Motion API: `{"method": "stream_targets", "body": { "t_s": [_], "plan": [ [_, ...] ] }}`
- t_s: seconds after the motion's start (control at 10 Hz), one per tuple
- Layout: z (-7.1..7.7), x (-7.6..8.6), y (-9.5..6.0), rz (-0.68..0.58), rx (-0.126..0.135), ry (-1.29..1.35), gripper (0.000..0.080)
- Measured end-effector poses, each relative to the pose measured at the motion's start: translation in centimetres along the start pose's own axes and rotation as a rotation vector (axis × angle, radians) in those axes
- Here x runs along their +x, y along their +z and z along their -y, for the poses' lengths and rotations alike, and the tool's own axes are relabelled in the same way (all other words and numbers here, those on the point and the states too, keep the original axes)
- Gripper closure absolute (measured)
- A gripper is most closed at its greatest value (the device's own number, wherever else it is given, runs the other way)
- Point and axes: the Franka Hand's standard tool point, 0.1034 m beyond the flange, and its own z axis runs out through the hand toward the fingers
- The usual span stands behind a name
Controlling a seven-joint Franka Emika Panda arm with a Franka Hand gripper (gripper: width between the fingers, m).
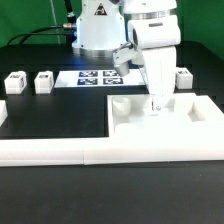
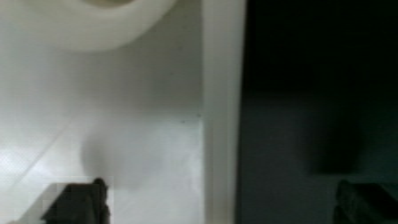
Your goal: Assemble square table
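Two gripper fingers (image 2: 80,203) gape wide, seemingly empty.

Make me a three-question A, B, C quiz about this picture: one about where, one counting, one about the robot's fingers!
1. Where does the gripper hang?
A. Over the square tabletop.
B. Over the floor.
C. Behind the robot.

2. How many leg blocks stand on the exterior view's left of the marker board?
A. One.
B. Two.
C. Five.

3. How are the gripper's fingers?
A. Shut on a block.
B. Shut on nothing.
C. Open.

Answers: 1 A, it points down onto the tabletop. 2 B, a pair sits there. 3 C, the wrist view shows them far apart.
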Motion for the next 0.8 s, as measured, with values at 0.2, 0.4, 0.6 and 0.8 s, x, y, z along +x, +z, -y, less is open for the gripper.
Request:
{"method": "stream_targets", "body": {
  "t_s": [0.2, 0.4, 0.6, 0.8],
  "plan": [
    [0.0, 0.0, 0.0, 0.0, 0.0, 0.001, 0.0153],
    [0.0, 0.0, 0.0, 0.0, 0.0, 0.001, 0.0151],
    [0.0, 0.2, -1.1, 0.003, -0.014, 0.108, 0.0151],
    [2.3, 1.6, -4.1, 0.016, -0.034, 0.277, 0.0151]
  ]
}}
